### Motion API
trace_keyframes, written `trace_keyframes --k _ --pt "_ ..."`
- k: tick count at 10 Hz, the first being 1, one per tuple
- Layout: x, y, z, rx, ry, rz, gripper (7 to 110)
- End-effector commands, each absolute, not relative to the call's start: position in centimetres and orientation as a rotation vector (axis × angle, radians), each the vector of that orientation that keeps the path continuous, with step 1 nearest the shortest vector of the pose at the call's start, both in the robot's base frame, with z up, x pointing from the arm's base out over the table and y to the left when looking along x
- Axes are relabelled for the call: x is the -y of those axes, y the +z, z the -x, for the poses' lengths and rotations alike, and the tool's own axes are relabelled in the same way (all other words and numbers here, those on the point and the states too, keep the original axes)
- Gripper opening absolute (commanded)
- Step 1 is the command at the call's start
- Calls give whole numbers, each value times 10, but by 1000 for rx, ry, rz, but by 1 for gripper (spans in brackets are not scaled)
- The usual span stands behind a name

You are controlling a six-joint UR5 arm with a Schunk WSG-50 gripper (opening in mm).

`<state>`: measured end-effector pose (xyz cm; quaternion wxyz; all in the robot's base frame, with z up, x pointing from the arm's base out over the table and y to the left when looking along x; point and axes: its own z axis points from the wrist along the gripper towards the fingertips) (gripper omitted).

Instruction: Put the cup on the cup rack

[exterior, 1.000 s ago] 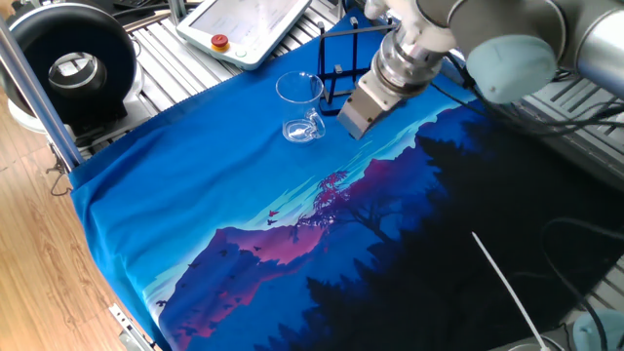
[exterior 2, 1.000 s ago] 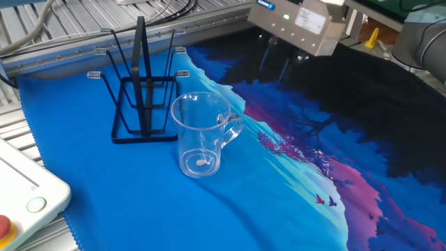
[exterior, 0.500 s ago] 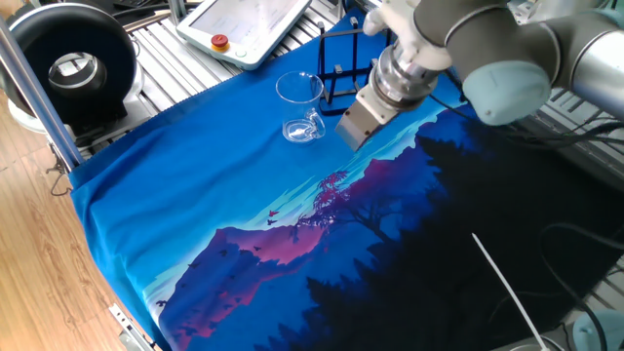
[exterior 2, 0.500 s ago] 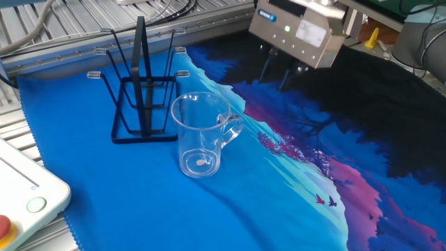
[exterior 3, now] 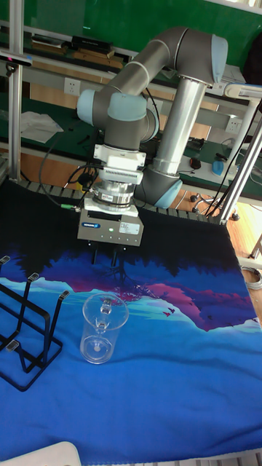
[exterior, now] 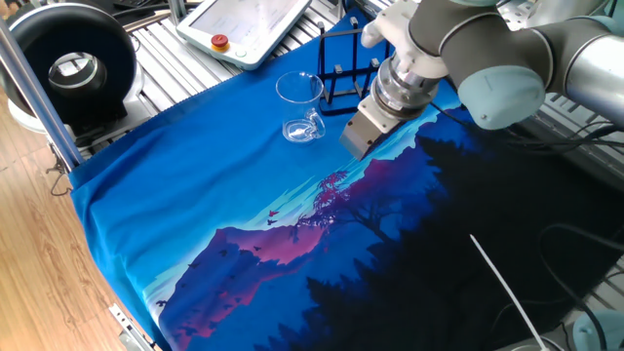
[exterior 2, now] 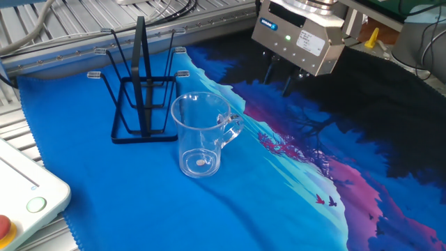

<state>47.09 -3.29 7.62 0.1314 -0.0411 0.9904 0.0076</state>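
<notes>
The cup [exterior: 300, 107] [exterior 2: 202, 136] [exterior 3: 102, 328] is a clear glass mug standing upright on the blue cloth, and in the tall fixed view its handle faces the gripper. The cup rack [exterior: 341, 73] [exterior 2: 143, 90] [exterior 3: 25, 331], black wire with thin upright pegs, stands right beside the cup with nothing on its pegs. My gripper [exterior 2: 279, 78] [exterior 3: 105, 262] hovers over the cloth a short way from the cup's handle side, apart from it. It points down, open, with nothing between its fingers. In one fixed view the gripper body [exterior: 363, 132] hides the fingertips.
A white pendant [exterior: 249, 24] [exterior 2: 21, 202] with a red button lies on the slatted metal beyond the cloth's edge. A black round device [exterior: 73, 63] sits at the table's far left corner. A thin white rod [exterior: 507, 283] crosses the dark part of the cloth.
The gripper has come lower and shifted slightly along the cloth beside the cup, staying open. The cup and the rack have not moved.
</notes>
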Motion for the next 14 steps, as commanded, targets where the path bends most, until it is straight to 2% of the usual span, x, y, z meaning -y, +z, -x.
trace_keyframes --k 1,9,14 --pt "21 78 -474 -2861 102 87 44" --pt "49 68 -427 -3059 -52 -3 44" --pt "46 68 -421 -3080 -36 5 44"
